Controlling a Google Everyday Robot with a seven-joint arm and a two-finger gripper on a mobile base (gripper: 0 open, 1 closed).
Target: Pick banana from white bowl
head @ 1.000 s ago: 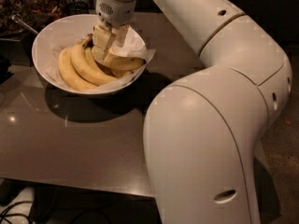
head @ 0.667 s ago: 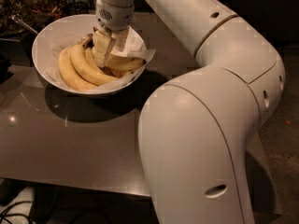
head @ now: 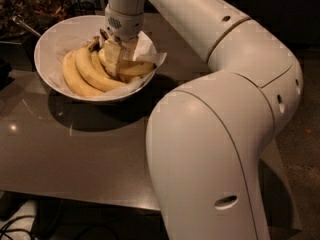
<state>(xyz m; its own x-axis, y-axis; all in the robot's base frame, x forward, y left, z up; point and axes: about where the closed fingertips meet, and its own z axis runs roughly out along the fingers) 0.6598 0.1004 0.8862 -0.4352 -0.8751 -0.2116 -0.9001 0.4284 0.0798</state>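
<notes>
The white bowl [head: 55, 39], lined with crumpled white paper, stands at the far left of the grey table. Bunched yellow bananas [head: 82, 76] lie in its left half. A single yellow banana [head: 137, 68] lies on the right side of the bowl, partly hidden under my gripper. My gripper [head: 116, 59] points straight down into the middle of the bowl. It sits low among the bananas, right at the single banana's left end. The big white arm reaches over the table from the right.
The grey table [head: 65, 154] runs from the bowl to the near edge. Dark clutter [head: 30, 6] lies behind the bowl at the back left. My arm's large white links [head: 215, 149] fill the right half of the view. Cables [head: 15, 224] lie on the floor at the lower left.
The gripper has stayed down in the bowl, perhaps slightly lower. The arm's large lower link has swung a little to the left. The bowl and bananas have not moved.
</notes>
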